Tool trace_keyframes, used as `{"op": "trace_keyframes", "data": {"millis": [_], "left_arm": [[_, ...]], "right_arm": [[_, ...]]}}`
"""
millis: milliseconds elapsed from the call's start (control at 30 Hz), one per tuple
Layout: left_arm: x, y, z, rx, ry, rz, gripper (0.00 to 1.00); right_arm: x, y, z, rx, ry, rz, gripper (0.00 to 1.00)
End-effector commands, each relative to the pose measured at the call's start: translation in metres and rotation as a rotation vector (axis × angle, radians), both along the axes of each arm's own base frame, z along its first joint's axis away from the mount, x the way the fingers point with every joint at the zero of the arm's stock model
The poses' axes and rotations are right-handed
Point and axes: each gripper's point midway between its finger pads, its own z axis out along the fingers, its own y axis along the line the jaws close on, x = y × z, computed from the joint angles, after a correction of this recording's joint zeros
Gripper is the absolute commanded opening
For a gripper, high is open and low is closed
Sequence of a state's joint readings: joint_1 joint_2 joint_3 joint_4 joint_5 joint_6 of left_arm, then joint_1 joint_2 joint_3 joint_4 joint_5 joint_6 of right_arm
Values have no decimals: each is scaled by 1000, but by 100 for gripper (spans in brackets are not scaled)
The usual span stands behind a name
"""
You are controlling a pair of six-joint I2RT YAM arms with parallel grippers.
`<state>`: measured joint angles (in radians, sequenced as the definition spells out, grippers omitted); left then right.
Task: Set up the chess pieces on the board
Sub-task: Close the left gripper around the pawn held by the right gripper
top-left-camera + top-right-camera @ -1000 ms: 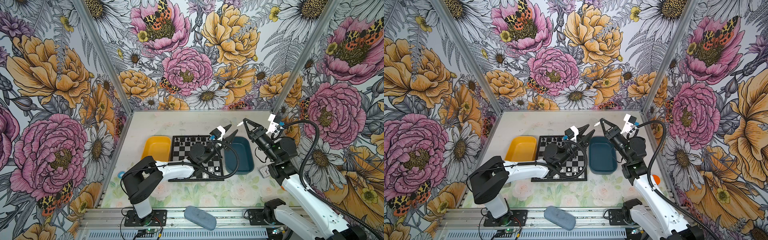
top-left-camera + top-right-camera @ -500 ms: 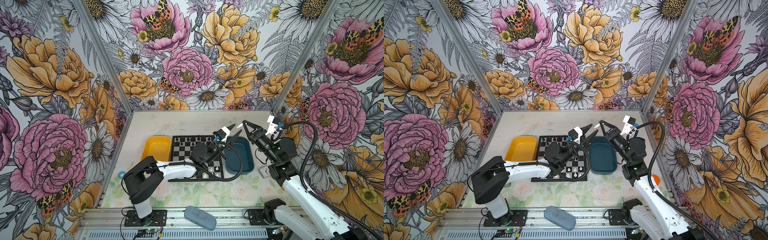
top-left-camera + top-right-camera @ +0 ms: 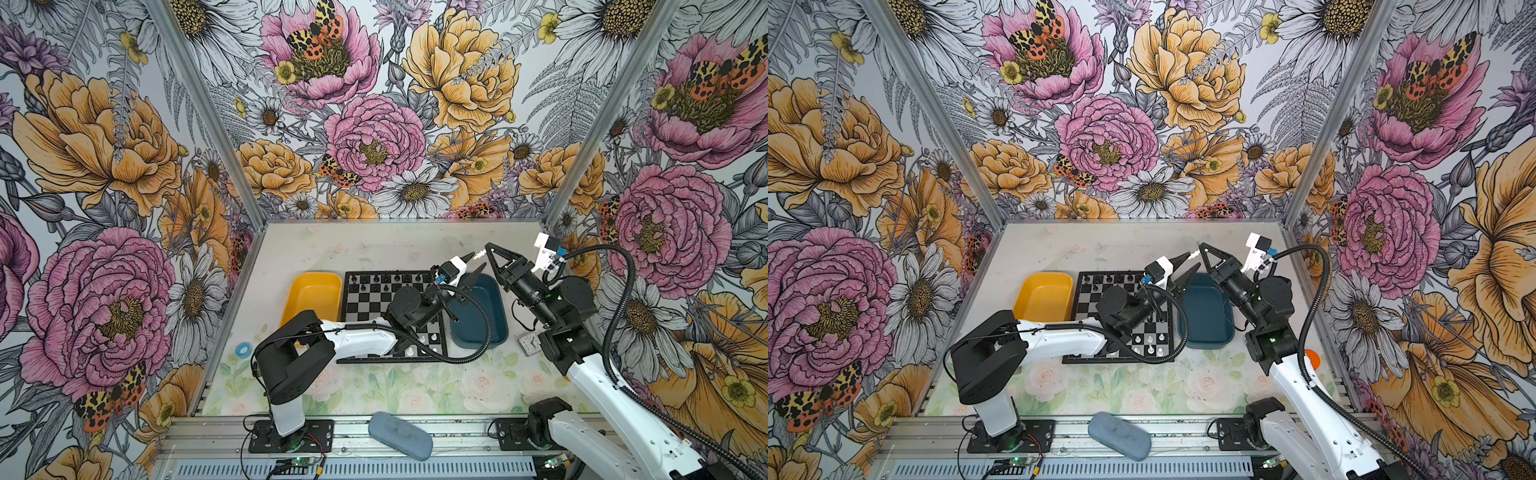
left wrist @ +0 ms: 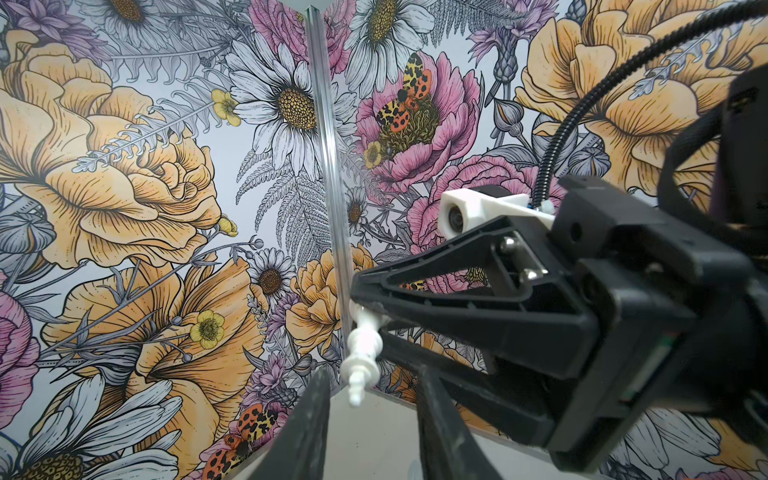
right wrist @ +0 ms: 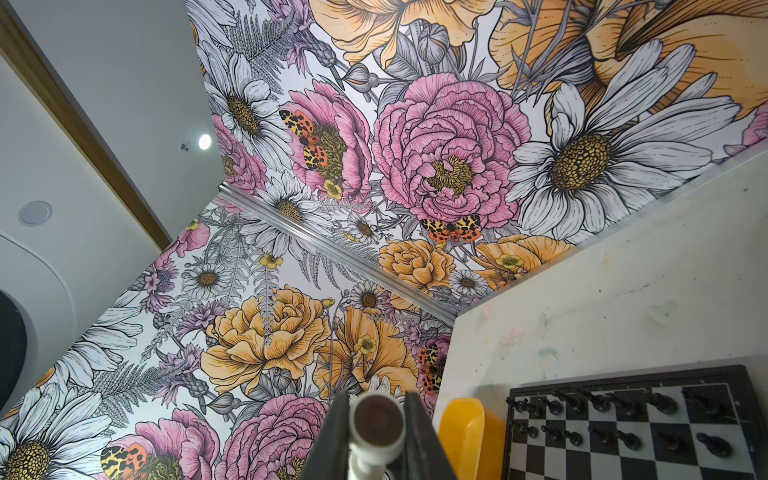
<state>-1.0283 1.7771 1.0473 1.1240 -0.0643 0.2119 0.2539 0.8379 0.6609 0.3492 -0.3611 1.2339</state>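
My right gripper (image 3: 487,249) (image 3: 1201,246) is raised over the far end of the blue tray, shut on a white chess piece (image 3: 481,254) (image 4: 360,347). The right wrist view shows the piece's round base (image 5: 377,424) pinched between the fingers (image 5: 332,436). My left gripper (image 3: 476,262) (image 3: 1192,260) (image 4: 371,386) stands open, tip to tip with the right one. The piece's thin top pokes between its jaws, apart from both fingers. The board (image 3: 374,299) (image 3: 1096,305) (image 5: 665,436) lies between the trays. White pieces (image 3: 432,337) stand on its near rows and black ones (image 3: 386,280) on its far rows.
A yellow tray (image 3: 311,295) (image 5: 465,432) sits left of the board and a blue tray (image 3: 490,328) right of it. A small clock (image 3: 528,344) lies by the right arm, a blue ring (image 3: 243,349) at the left edge, a grey pouch (image 3: 400,434) on the front rail.
My left gripper has swung right from over the board's far right corner to meet the piece in the right gripper, its jaws narrowing slightly. The right gripper has hardly moved.
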Motion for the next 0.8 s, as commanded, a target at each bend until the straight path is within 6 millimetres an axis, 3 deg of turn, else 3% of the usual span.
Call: {"op": "trace_keyframes", "data": {"millis": [0,233,433,767], "left_arm": [[0,3,13,-33,-20,20,36],[-3,3,13,-33,-24,10,35],[-2,3,13,-28,-22,16,25],[-2,1,12,-23,-22,11,22]], "right_arm": [[-4,1,-2,-11,-2,9,0],[-3,1,-5,-12,6,8,0],[-3,0,-5,-12,9,6,0],[-3,2,-7,-14,15,11,0]]}}
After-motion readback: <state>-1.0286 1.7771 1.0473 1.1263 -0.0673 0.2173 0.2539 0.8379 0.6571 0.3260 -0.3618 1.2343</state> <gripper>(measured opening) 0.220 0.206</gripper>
